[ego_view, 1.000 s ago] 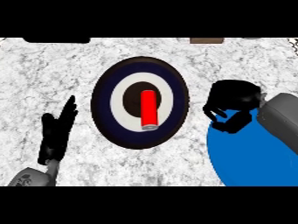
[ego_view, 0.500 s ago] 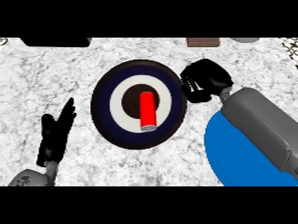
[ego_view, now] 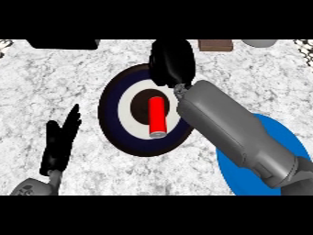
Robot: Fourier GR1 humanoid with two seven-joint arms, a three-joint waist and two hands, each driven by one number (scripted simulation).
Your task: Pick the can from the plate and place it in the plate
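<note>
Right hand (ego_view: pixel 171 62) hung over the far rim of the ringed plate (ego_view: pixel 115 124) in the upper middle of the frame, its grey forearm crossing down to the lower right; the fingers looked curled downward with nothing in them, well short of any hold. The red can (ego_view: pixel 157 116) lay on its side at the plate's dark centre, its long axis running up and down the frame and its silvery end turned toward the lower edge, apart from the hand. A blue plate (ego_view: pixel 281 137), partly hidden by the forearm, sat at the lower right, presumably the place to set it. The can was likely light, stiff and smooth-walled, and, lying flat, apt to roll sideways when nudged; a hold across the middle of its body, thumb on one flank and fingers on the other, seemed the safest. The left hand (ego_view: pixel 60 140) rested open at the lower left, fingers up.
</note>
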